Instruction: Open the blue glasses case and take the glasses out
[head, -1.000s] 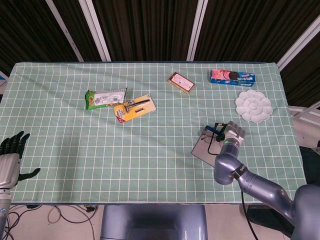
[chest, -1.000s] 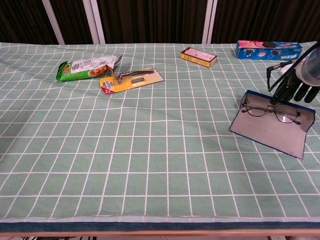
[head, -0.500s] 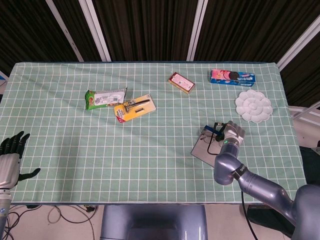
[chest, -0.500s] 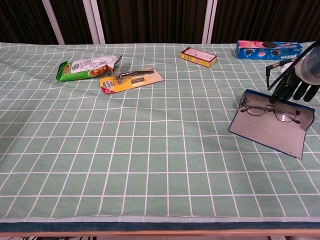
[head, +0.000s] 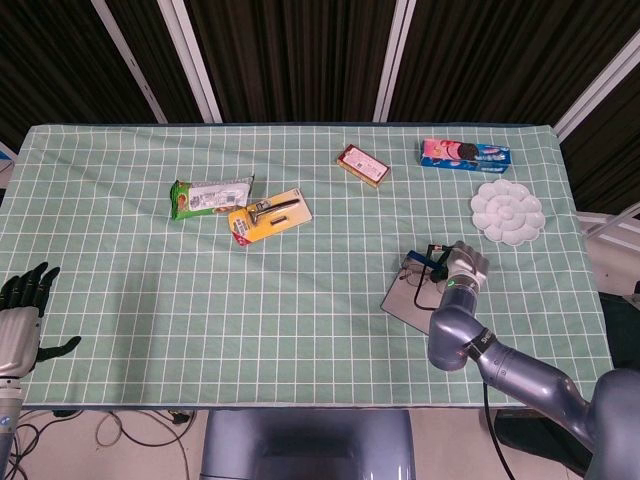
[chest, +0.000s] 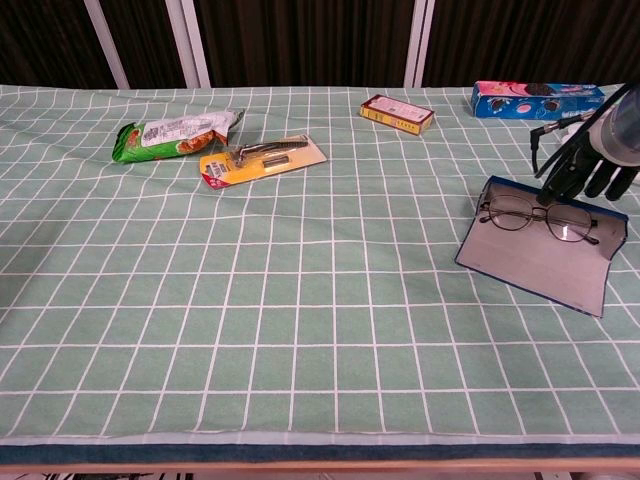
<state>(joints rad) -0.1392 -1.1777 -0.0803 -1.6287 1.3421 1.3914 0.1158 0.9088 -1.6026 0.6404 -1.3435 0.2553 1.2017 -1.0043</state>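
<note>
Now right hand (chest: 597, 165) fingertips on case's blue edge, case (chest: 535, 262) open.

Blue glasses case (chest: 535, 262) lies open w/ glasses (chest: 538, 217) inside

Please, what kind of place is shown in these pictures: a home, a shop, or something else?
Probably a robot test or lab workspace, not a home. A table with a green checked cloth carries unrelated items: a snack packet, a cookie box, an open glasses case. Dark panelled walls stand behind.
</note>
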